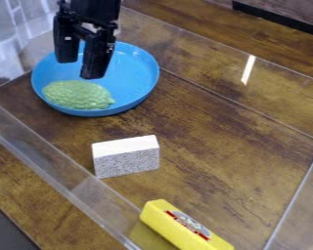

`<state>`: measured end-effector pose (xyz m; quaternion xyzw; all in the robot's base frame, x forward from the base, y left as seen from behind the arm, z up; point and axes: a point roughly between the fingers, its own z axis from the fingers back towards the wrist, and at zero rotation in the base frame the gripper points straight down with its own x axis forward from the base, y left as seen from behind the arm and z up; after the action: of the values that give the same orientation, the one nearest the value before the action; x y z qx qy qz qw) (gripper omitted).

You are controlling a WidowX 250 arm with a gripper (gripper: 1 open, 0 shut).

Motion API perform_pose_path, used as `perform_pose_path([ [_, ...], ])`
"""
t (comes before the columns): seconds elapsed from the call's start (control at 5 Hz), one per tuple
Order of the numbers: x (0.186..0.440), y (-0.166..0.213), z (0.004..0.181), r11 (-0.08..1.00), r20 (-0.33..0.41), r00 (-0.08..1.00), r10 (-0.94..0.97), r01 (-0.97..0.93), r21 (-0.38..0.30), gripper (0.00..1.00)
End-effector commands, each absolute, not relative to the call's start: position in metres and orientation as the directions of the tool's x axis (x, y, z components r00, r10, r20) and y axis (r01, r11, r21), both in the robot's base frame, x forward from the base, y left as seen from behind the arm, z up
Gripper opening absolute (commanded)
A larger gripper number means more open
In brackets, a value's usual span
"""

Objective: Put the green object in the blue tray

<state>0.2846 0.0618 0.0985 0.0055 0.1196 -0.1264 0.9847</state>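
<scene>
The green object, a light green bumpy oval, lies inside the blue tray on its near left side. The blue tray is a round shallow dish at the upper left of the wooden table. My gripper hangs just above the tray's far left part, over the green object and apart from it. Its two black fingers stand spread, open, with nothing between them.
A grey-white sponge block rests in the middle of the table. A yellow bar lies at the bottom edge. Clear plastic walls fence the work area on the left and front.
</scene>
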Motion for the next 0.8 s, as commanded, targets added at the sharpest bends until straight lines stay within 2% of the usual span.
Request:
perform_pose_path([
  [0.0,0.2906,0.0679,0.107,0.969,-0.189,0.951,-0.243,0.249,0.005,1.0],
  [0.6,0.3002,0.0778,0.0972,0.962,-0.169,0.95,-0.263,0.272,0.033,1.0],
])
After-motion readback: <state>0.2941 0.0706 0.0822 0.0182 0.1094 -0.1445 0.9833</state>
